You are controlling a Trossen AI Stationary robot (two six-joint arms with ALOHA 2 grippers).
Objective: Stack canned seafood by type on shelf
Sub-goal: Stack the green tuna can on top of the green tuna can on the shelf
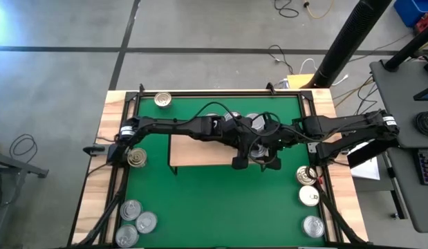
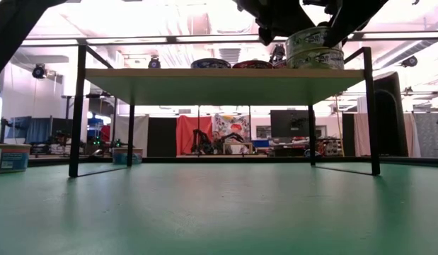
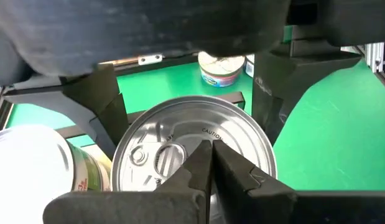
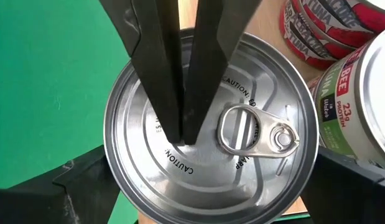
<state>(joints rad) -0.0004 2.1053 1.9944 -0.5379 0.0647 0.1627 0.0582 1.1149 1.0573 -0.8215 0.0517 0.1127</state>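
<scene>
Bright overhead light, glare blowing out the ceiling (image 2: pixel 204 21), soft shadow under the shelf (image 2: pixel 226 85), blurred up close

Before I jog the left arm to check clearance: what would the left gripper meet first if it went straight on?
The left gripper, shut, points at the silver tin's ringed lid. It would likely meet that lid first; the gap is unclear.

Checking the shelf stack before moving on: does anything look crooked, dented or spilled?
Nothing stands out. The silver round tin sits level on the light-wood shelf, lid undented, with the shut left pincer pressing its lid and the open right pincer straddling it. No spill shows on the green mat.
</scene>
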